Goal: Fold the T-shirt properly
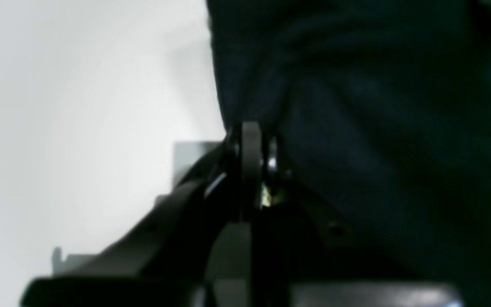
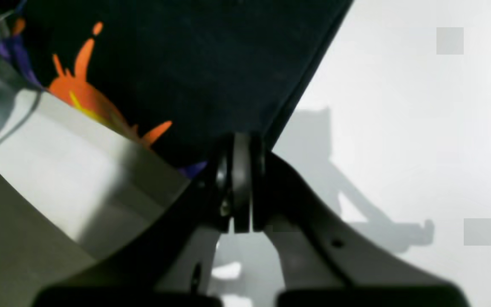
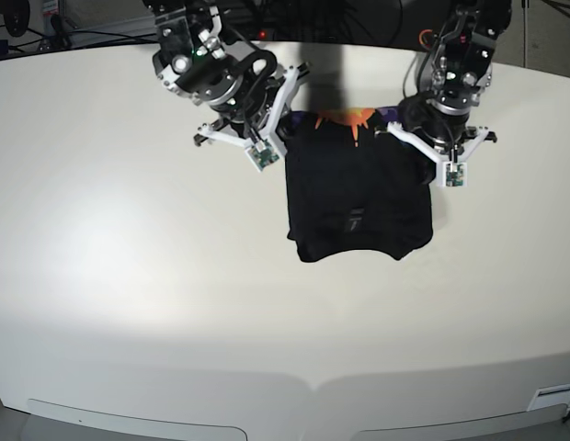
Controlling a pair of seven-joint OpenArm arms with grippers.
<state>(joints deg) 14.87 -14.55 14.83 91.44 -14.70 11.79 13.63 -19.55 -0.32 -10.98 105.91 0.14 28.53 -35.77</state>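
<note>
The black T-shirt (image 3: 359, 197) lies partly folded on the far side of the white table (image 3: 129, 276), orange print showing at its far edge, while the left gripper (image 1: 252, 140) and the right gripper (image 2: 239, 149) each pinch a far corner.

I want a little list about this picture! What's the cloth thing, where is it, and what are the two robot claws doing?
thing: black T-shirt, orange and purple print showing at its far edge
where: on the white table, partly folded
left gripper: shut on the T-shirt's edge
right gripper: shut on the T-shirt's edge, near the print
both arms: at the far side of the T-shirt, one at each corner
</note>
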